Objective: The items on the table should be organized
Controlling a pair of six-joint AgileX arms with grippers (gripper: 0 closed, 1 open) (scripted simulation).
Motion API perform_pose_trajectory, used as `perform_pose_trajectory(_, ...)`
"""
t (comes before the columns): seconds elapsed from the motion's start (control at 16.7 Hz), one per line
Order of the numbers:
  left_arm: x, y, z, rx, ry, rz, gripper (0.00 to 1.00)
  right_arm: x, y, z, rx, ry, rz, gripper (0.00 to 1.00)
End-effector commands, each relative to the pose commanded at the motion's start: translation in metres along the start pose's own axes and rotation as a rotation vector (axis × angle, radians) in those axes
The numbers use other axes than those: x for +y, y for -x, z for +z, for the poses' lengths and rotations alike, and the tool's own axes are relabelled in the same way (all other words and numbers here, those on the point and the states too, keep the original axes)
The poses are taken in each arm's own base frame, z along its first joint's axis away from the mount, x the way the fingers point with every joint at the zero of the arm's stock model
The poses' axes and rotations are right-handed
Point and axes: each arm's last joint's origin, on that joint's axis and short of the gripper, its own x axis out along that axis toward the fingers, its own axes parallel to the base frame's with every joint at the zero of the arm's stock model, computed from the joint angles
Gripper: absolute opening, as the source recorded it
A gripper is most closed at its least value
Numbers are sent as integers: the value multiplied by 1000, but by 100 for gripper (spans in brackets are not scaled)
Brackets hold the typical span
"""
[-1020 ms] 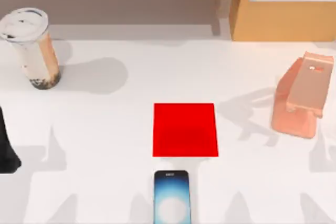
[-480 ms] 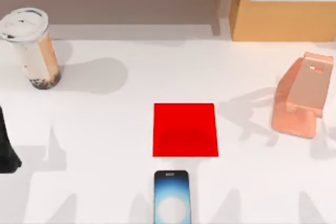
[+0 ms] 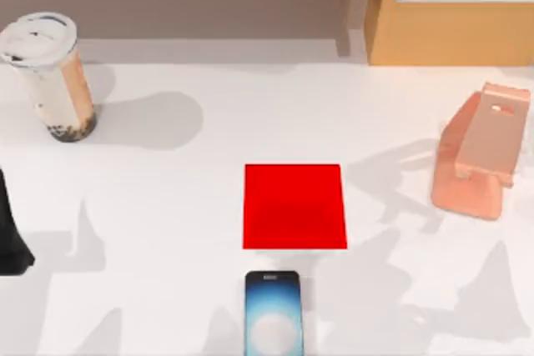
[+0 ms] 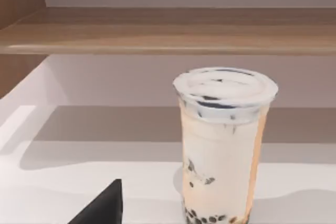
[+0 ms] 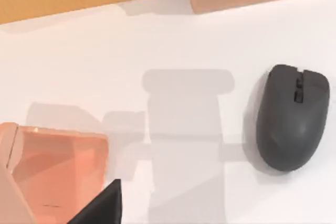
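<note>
- Top view: milk tea cup [image 3: 48, 77] upright at desk [image 3: 167, 206] far left; smartphone [image 3: 273, 313] flat at near edge, just below red mat [image 3: 294, 206]; pink phone stand [image 3: 481, 152] at right. My left arm [image 3: 10, 235] at left edge.
- Left wrist view: cup [image 4: 224, 142] upright ahead; left gripper state: cannot tell.
- Right wrist view: dark grey mouse [image 5: 292, 116] on desk, apart from stand [image 5: 52, 169]; right gripper state: cannot tell.

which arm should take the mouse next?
Right, likely. The mouse lies on the table in the right wrist view, close by the phone stand, which stands at the table's right. The left wrist view faces the milk tea cup at far left.
</note>
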Motion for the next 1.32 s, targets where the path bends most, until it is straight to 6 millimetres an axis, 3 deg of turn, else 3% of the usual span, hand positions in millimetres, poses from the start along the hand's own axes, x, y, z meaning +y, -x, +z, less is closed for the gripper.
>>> perform_pose_trajectory(0.18, 0, 0, 0, 0, 0, 0, 100, -7, -36, 41, 192, -52, -43, 100)
perform_pose_trajectory(0.36, 0, 0, 0, 0, 0, 0, 100, -20, -85, 70, 381, -105, -83, 100)
perform_pose_trajectory(0.6, 0, 0, 0, 0, 0, 0, 100, -40, -152, 85, 602, -171, -125, 100)
perform_pose_trajectory(0.78, 0, 0, 0, 0, 0, 0, 100, -53, -190, 85, 718, -209, -146, 100)
perform_pose_trajectory(1.02, 0, 0, 0, 0, 0, 0, 100, -62, -214, 82, 792, -234, -158, 100)
perform_pose_trajectory(1.32, 0, 0, 0, 0, 0, 0, 100, -60, -215, 82, 794, -229, -156, 100)
